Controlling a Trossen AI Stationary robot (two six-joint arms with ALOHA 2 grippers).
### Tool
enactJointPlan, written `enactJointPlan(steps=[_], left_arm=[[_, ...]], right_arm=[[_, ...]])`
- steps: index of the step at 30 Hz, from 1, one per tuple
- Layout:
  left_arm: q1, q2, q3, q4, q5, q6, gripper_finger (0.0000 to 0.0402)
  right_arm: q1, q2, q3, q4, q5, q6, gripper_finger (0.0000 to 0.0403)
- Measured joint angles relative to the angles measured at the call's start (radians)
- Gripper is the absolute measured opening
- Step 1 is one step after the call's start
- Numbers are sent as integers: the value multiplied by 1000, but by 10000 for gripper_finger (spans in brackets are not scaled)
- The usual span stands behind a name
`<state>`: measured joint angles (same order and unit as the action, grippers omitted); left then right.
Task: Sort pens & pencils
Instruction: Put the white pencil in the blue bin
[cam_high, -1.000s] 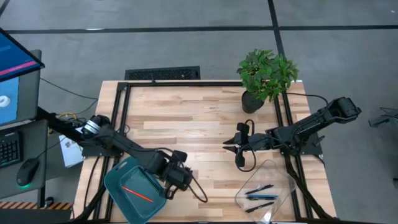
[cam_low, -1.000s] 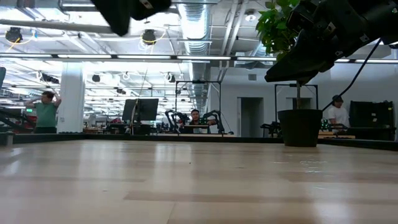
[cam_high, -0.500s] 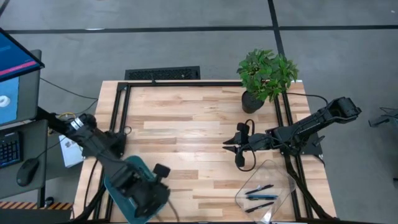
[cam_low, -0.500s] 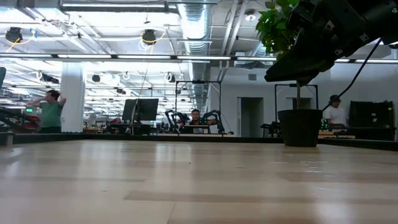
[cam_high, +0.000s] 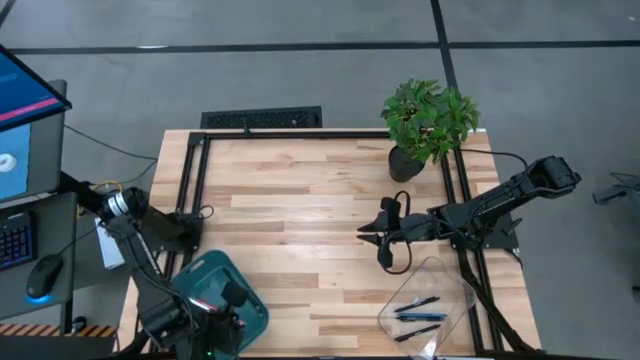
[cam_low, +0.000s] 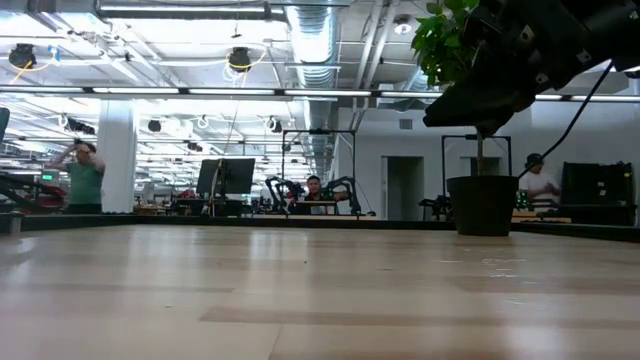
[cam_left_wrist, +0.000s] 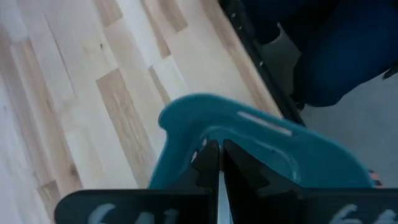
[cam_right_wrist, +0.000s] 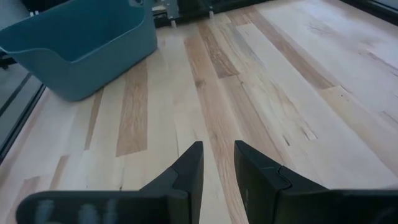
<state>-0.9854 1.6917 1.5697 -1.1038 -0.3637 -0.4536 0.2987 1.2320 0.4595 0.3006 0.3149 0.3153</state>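
Left tool (cam_high: 215, 322) now over teal bin (cam_high: 240, 290)

A light wooden table (cam_high: 300, 190) of pale planks with darker streaks, edged by a black metal frame (cam_high: 195, 170), carries everything. A potted plant (cam_high: 428, 122) stands at its far right corner. A teal bin (cam_high: 215, 300) sits at the near left corner, close to the table's edge. A clear tray (cam_high: 445, 290) lies at the near right corner, with the pens (cam_high: 417, 312) lying inside it. The wide middle of the boards shows bare wood.
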Motion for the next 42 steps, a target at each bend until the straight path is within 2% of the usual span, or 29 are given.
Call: enactJointPlan(steps=[6,11,22,32,42], left_arm=[[-3,0,-89,38,-11,-31,0],[7,1,-170,135,2,-35,0],[-16,-24,-278,225,-8,-137,0],[1,-25,-280,221,-60,-159,2],[5,-24,-280,220,-42,-183,40]], right_arm=[[-10,0,0,15,0,0,113],[-21,0,0,15,0,0,113],[-28,0,0,19,0,0,113],[-27,0,0,22,0,0,113],[-28,0,0,20,0,-1,113]])
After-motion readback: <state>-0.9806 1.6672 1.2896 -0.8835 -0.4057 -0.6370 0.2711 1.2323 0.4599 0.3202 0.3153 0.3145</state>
